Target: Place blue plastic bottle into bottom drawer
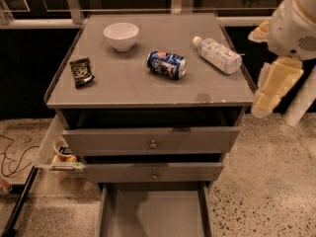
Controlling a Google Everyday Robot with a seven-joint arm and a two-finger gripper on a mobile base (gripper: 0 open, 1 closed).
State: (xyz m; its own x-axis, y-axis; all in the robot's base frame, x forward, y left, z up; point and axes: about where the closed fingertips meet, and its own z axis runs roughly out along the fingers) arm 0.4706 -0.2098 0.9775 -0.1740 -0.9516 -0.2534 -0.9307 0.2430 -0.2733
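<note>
Nothing picked yet! The blue plastic bottle [217,55] lies on its side at the counter's [128,85] right rear. The gripper [271,90] hangs off the right edge, holding nothing; it's spread wide open. The bottom drawer [153,212] stands open. Grab and drop both remain.

Claw [270,94] at right; bottom drawer [153,214] edge-cropped.

You've got the blue plastic bottle [217,55] lying on its side on the cabinet top [123,85], rt of the soda can [167,64]. Gripper [269,95] hangs off the rt edge, apart from it. Bottom drawer [153,212] stands open.
</note>
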